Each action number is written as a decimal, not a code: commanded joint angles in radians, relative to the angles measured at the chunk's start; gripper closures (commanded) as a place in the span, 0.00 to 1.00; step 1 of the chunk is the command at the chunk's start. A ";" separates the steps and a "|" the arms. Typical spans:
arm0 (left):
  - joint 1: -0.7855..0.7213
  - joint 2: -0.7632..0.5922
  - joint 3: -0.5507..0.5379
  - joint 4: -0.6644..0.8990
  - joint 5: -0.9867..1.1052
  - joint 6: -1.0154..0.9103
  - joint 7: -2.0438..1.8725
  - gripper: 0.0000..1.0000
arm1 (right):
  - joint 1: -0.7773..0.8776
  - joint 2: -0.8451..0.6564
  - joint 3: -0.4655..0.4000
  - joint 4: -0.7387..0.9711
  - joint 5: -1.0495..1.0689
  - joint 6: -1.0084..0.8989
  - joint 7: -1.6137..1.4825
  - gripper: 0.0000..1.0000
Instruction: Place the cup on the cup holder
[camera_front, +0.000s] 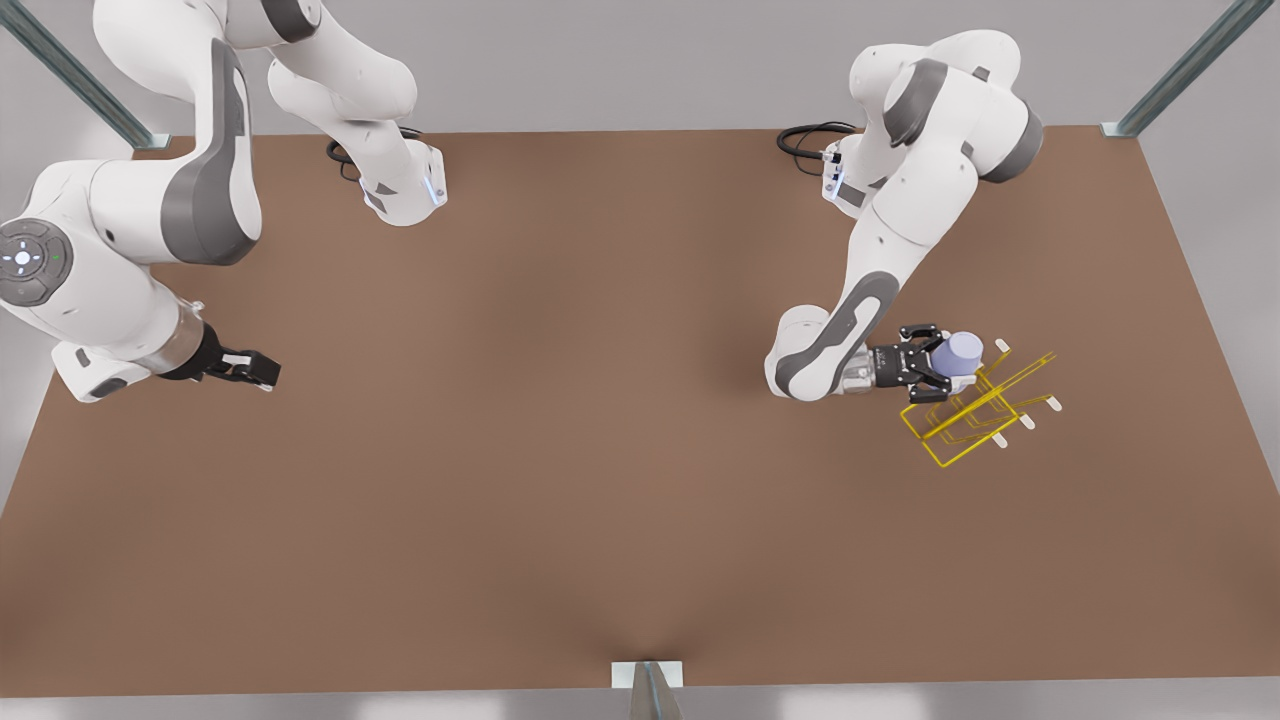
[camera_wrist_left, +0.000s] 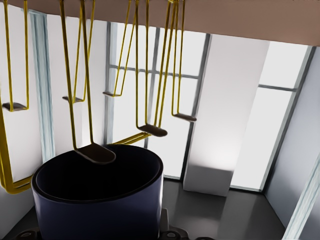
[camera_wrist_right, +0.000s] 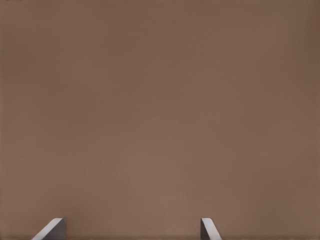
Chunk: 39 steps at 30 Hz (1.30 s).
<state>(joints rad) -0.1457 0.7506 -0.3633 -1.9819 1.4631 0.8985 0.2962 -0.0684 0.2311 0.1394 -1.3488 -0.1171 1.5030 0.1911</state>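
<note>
While the brown table (camera_front: 600, 450) lies under both arms, we see the right gripper (camera_front: 250, 368) waiting over it at the front view's left, fingers (camera_wrist_right: 50, 230) spread apart. The left gripper (camera_front: 935, 362) clamps the cup (camera_front: 962, 350), turned upside down, right against the yellow cup holder (camera_front: 975, 415) prongs (camera_wrist_left: 95, 152).

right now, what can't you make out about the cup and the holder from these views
- Front view: whether the cup has a prong inside it; the cup holder wires are too thin and overlap there.
- Front view: the left gripper contact on the cup, hidden by the cup body.
- Left wrist view: the cup's base, cut off by the edge.
- Right wrist view: the right gripper fingers behind the tips, cut off; it waits over the table.
</note>
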 joint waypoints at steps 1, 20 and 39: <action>0.002 0.004 0.000 0.000 -0.001 -0.001 -0.063 0.19 | 0.002 -0.001 0.000 0.000 0.001 0.009 0.001 0.00; -0.011 0.033 -0.002 0.028 -0.027 -0.019 -0.091 0.00 | 0.002 -0.001 0.002 0.000 0.001 0.008 0.001 0.00; 0.046 -0.642 0.250 0.664 -1.459 0.508 -0.284 0.00 | -0.002 0.004 0.003 0.000 0.046 0.008 -0.013 0.00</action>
<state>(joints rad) -0.0830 0.1283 -0.1315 -1.2911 0.1095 1.2627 0.0987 -0.0707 0.2350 0.1425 -1.3488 -0.0890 1.5113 0.1901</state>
